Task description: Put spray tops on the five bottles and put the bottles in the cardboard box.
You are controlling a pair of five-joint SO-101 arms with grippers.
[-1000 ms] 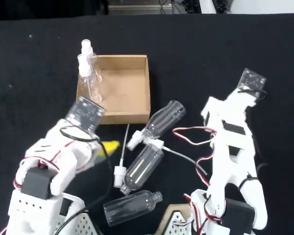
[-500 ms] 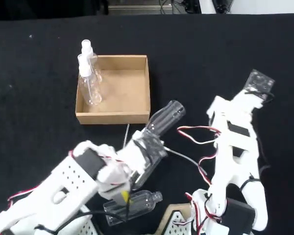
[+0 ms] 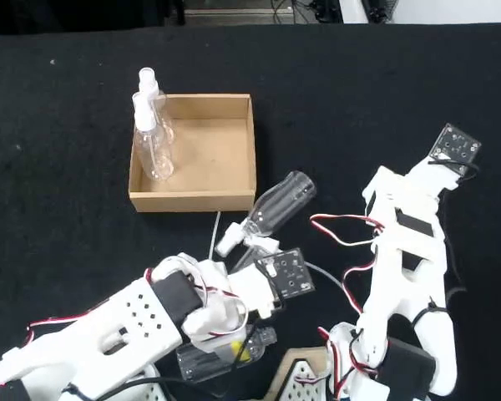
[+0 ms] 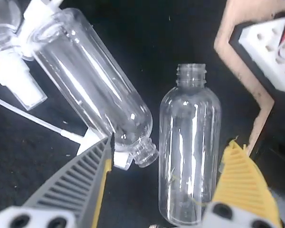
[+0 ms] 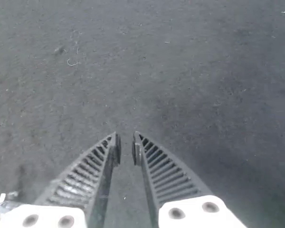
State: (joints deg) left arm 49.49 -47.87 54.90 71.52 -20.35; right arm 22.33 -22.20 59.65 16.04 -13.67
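The clear, uncapped plastic bottle (image 4: 190, 142) is lying on the black cloth table (image 3: 67, 209) near the arms, with the left gripper (image 4: 171, 145) hanging spread wide astride it. Two spray-topped clear bottles (image 3: 154, 154) are standing in the brown cardboard box (image 3: 192, 200); three bottles are lying outside. The right gripper (image 5: 125, 137) is hovering over bare cloth, nearly pinched together and empty.

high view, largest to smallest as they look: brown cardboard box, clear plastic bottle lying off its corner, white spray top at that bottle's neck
brown cardboard box
clear plastic bottle lying off its corner
white spray top
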